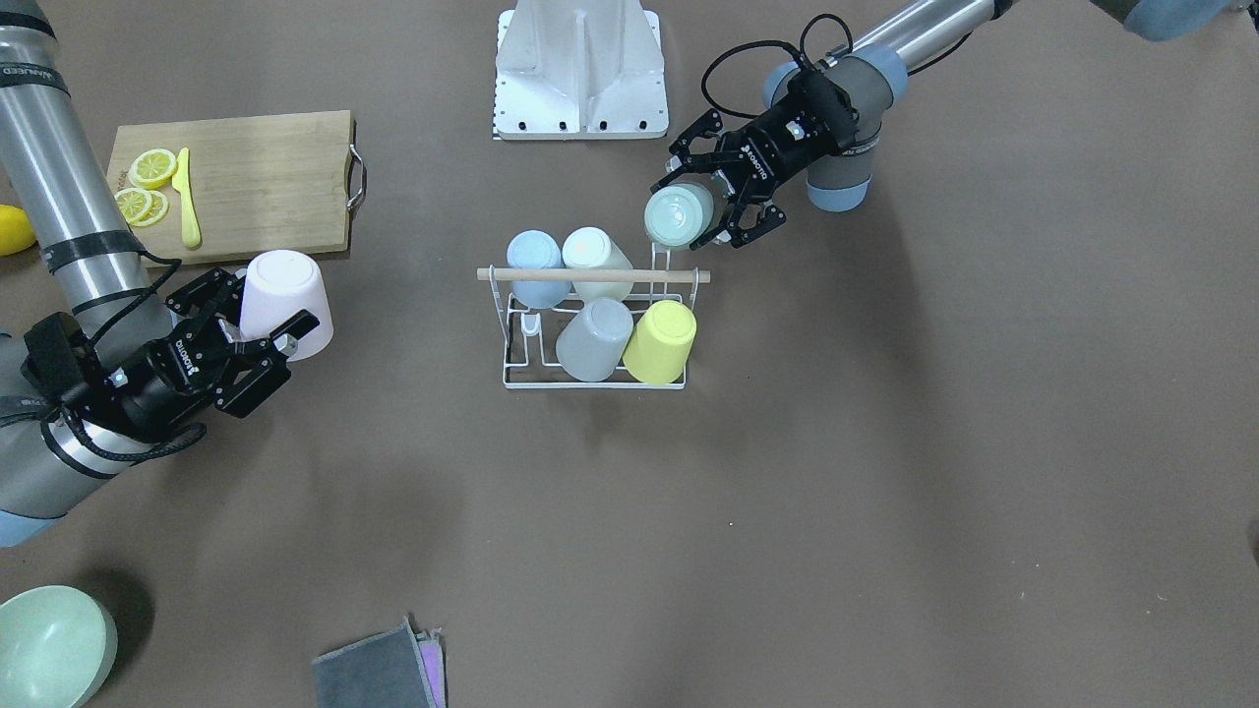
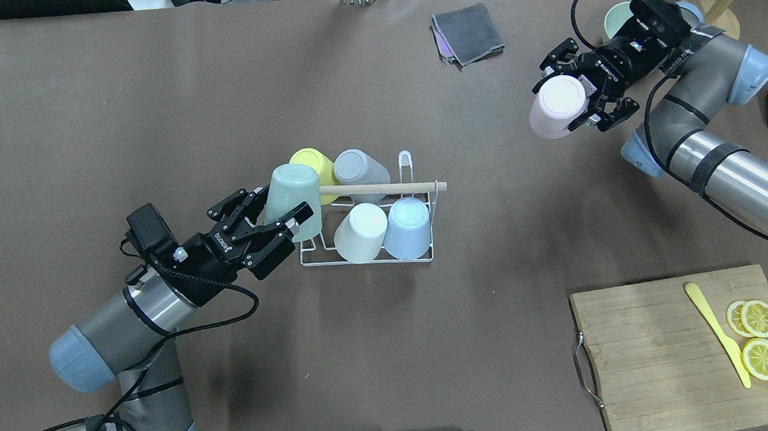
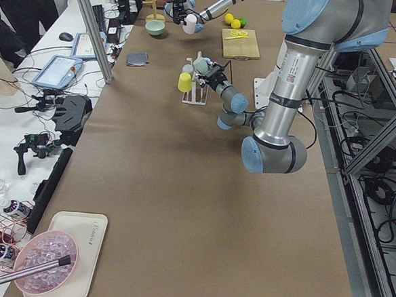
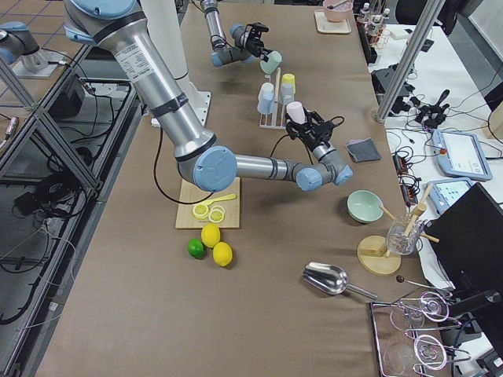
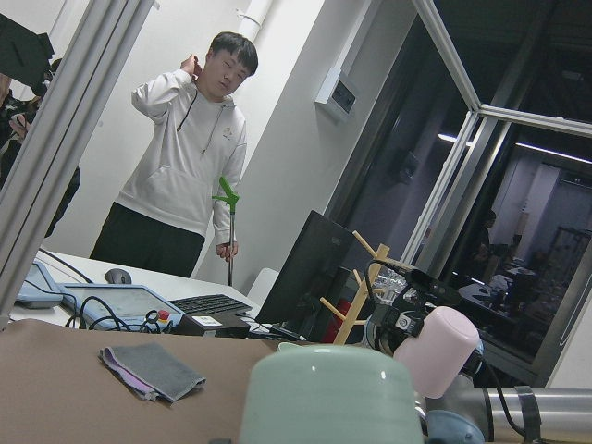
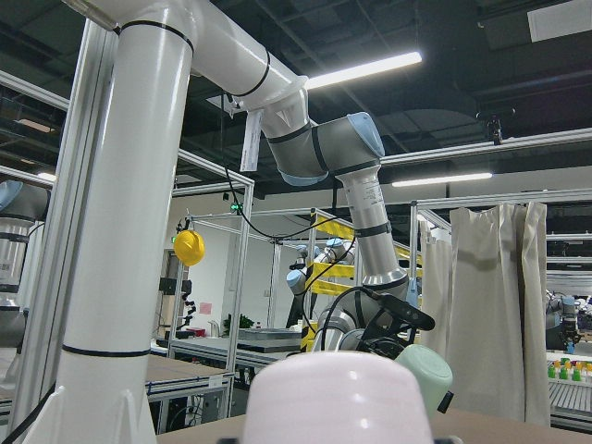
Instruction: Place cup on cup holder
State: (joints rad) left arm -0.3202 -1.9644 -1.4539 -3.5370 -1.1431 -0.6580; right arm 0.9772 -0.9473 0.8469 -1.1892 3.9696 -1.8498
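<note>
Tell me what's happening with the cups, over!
Left gripper shut on pale green cup, at white wire cup holder. Right gripper shut on pink cup, away. Four cups racked.

ROBOTIQ printed on left gripper (image 1: 706, 210), right gripper (image 1: 264, 313).

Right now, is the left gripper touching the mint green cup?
Touching. The overhead view shows the left gripper closed on opposite sides of the mint green cup, with no gap showing on either side.
</note>
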